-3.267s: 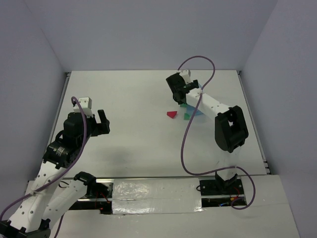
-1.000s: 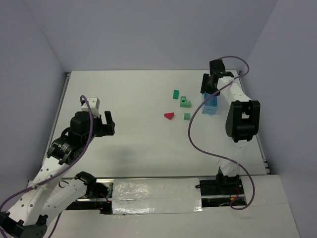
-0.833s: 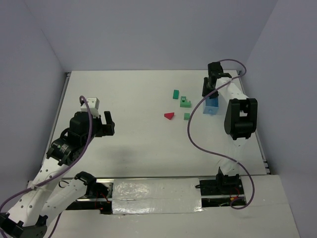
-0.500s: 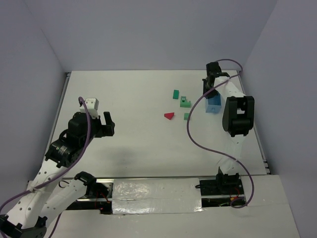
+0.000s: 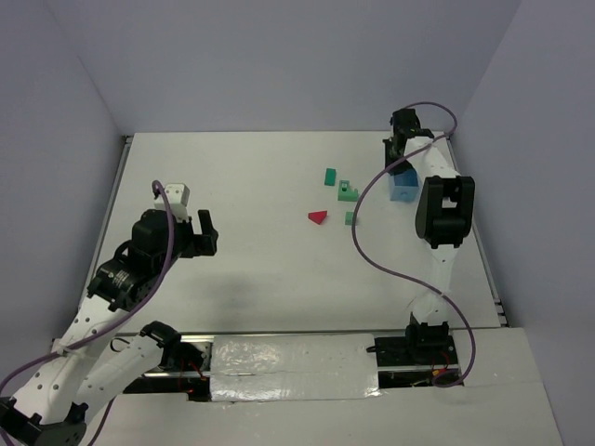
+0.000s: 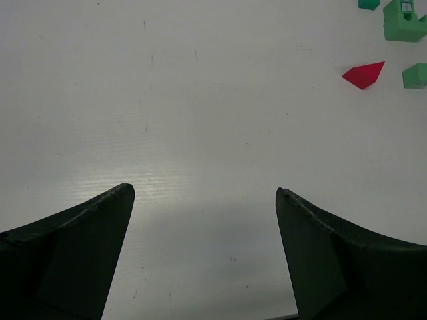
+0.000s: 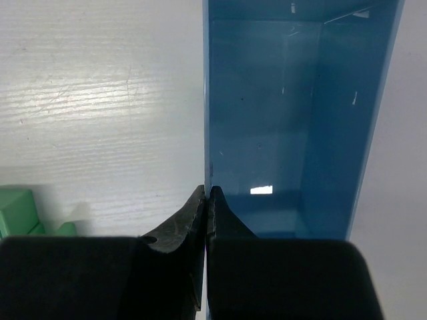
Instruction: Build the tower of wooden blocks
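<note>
While the blocks point(image 5: 348, 191) lie loose on the desk point(image 5: 251, 186) near the blue box point(image 5: 403, 190), you've no tower.
Likely light, stiff, slick, so pinch flat faces; right tool point(image 7: 207, 193) clamps its wall, left tool point(image 6: 203, 192) gapes wide.

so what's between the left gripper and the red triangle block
Nothing but bare white table. The left wrist view shows an empty stretch from the left gripper up to the red triangle block.
</note>
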### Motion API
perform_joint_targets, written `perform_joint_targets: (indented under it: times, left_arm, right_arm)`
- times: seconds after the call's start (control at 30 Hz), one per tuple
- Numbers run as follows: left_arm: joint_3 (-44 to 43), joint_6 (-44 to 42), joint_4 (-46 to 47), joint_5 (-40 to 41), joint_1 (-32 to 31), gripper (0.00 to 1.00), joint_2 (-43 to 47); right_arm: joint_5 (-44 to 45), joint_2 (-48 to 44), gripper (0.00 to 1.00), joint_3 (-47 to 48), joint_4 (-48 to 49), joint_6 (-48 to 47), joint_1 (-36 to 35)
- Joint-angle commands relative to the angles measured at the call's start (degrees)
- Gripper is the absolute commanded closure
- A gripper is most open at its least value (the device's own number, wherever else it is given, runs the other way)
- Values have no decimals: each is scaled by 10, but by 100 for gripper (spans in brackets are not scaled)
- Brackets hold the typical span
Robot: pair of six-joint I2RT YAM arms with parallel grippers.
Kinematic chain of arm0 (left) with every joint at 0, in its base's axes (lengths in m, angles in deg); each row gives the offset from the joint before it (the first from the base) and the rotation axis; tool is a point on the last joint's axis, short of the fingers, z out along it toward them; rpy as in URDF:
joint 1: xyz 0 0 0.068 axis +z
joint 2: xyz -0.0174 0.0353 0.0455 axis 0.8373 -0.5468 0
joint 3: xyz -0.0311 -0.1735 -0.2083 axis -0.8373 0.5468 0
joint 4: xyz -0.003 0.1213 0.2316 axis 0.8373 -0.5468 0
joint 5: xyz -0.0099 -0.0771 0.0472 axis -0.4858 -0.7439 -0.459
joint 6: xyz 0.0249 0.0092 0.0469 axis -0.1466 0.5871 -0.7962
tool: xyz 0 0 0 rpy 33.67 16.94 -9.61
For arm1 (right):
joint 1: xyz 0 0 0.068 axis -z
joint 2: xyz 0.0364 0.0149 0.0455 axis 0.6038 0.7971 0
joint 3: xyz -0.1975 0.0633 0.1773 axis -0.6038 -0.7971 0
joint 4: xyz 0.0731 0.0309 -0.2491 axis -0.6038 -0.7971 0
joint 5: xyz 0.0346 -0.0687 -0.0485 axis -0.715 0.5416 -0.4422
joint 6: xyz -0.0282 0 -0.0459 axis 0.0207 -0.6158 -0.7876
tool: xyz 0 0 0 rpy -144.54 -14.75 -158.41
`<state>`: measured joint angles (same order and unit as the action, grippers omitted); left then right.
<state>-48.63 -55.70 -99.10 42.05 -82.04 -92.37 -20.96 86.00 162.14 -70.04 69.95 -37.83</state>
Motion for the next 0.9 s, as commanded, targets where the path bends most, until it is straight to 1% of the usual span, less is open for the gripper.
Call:
perform_joint_targets:
  times: [0.0,0.13,0.17,0.23,0.3,0.47,0.5,0.53,0.6,0.63,0.67,0.73,0.8,0.87]
  left_arm:
    - [1,-10,24,-6,-4,1,0]
    - [1,-11,22,-8,-5,0,-9]
    - [1,-10,23,-7,-6,1,-11]
    - [1,-12,24,-9,-7,1,-15]
    - [1,-12,23,-10,-8,1,-18]
    - [1,-12,23,-8,-13,0,-23]
    - [1,-12,23,-8,-14,1,-24]
    - [2,-13,23,-8,-14,0,-24]
    - [2,-13,23,-9,-14,0,-26]
    - [1,-13,23,-8,-14,0,-26]
    - [1,-13,23,-8,-14,0,-27]
    - [1,-13,22,-8,-15,0,-29]
    - [1,-13,23,-7,-14,0,-31]
    - [1,-13,22,-4,-14,1,-32]
  right_arm:
    - [-41,2,97,3,3,-12,35]
    - [-73,-10,92,-3,7,-34,57]
    - [-110,-16,92,-22,14,-42,61]
    - [-140,-26,89,-34,28,-51,71]
    - [-143,-21,87,-31,24,-58,72]
    - [-153,-26,73,-29,24,-56,73]
    - [-153,-35,68,-28,23,-53,73]
    - [-154,-42,57,-30,27,-47,73]
    - [-157,-71,26,-33,32,-38,73]
    - [-158,-81,17,-33,31,-28,72]
    - [-159,-92,16,-27,29,-19,72]
    - [-164,-127,0,-19,22,-5,66]
    - [-137,-176,0,-20,21,24,40]
    - [-49,-215,0,-36,17,55,14]
